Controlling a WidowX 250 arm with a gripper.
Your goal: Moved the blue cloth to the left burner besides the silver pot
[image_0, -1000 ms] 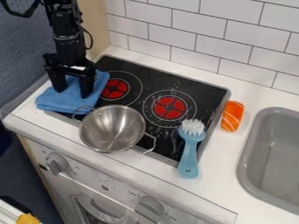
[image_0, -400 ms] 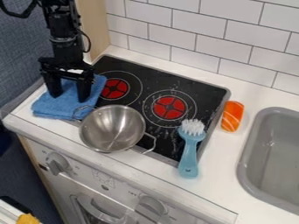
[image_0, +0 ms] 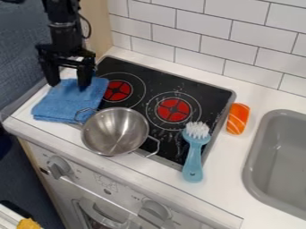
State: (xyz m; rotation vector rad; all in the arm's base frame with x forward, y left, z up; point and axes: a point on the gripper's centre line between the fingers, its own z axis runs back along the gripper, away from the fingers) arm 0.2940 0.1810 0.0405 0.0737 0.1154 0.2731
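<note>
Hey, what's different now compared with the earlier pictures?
The gripper has moved up and to the left in the view, its fingers still apart over the cloth's upper part. The blue cloth has shifted slightly left. The silver pot, the brush and the orange toy piece stayed put.

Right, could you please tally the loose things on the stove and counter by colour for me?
Blue: 2, the cloth and the white-bristled brush
Silver: 1, the pot
Orange: 1, the white-striped piece
Total: 4
</note>
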